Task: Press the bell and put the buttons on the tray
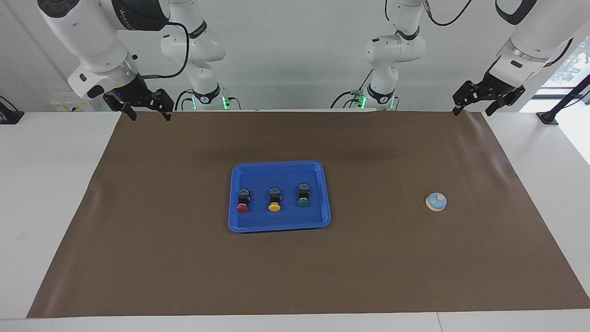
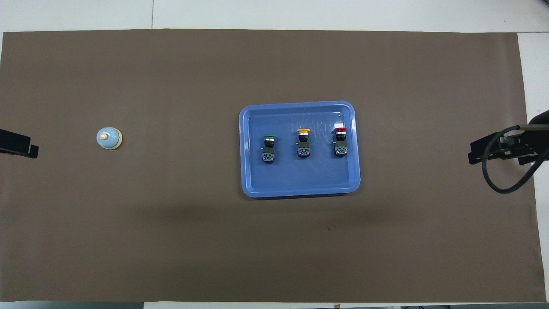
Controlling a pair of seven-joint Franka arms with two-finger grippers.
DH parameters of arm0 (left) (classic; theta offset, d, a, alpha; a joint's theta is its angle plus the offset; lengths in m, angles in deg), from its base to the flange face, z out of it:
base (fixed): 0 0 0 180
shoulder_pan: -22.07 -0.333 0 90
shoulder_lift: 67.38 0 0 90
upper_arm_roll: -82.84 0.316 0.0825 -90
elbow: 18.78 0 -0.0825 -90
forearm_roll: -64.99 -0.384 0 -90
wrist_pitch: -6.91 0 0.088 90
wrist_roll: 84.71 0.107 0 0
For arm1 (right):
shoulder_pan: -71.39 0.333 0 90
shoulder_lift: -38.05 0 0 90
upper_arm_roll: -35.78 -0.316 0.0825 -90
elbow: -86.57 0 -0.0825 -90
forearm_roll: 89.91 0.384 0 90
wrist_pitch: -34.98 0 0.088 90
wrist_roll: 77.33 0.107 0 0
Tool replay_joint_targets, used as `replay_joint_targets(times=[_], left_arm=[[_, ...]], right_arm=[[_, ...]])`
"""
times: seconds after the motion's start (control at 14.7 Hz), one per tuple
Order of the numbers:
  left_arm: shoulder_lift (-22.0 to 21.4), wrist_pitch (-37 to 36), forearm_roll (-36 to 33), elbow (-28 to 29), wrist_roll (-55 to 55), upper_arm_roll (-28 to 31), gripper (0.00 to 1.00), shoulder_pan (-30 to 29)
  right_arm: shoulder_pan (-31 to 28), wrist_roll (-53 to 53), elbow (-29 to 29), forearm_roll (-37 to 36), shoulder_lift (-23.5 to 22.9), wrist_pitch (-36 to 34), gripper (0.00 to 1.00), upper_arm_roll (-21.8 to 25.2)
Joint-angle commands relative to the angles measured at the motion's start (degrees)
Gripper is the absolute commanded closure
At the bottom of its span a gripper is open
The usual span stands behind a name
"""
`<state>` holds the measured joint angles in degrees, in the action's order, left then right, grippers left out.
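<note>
tray (image 1: 279,226): three buttons (image 1: 274,199) | bell (image 1: 436,202) apart | left claw (image 1: 472,107), right claw (image 1: 148,113): spread

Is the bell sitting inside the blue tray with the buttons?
No, the bell stands alone on the brown mat toward the left arm's end, well apart from the tray holding the three buttons.

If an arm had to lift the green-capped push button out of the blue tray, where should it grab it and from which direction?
Probably from straight above, fingers closing across the black blocky body of the green-capped push button. It lies on its side in the blue plastic tray, cap pointing away from the robots, so the body's flat sides give parallel faces, while the round cap would likely slip. The yellow-capped button beside it leaves room.
</note>
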<state>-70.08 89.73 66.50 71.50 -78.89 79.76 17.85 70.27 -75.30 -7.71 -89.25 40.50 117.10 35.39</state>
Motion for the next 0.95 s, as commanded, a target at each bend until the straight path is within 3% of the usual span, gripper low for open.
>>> replay_joint_targets(times=[0.0, 0.88], left_arm=[[1.03, -1.52, 0.07, -1.77, -0.46, 0.18, 0.00, 0.52], [1.03, -0.38, 0.24, -1.77, -0.46, 0.10, 0.00, 0.34]], right_arm=[[-0.56, -1.15, -0.20, -0.31, 0.44, -0.65, 0.00, -0.49], [-0.56, -1.15, -0.20, -0.40, 0.44, -0.65, 0.00, -0.49]])
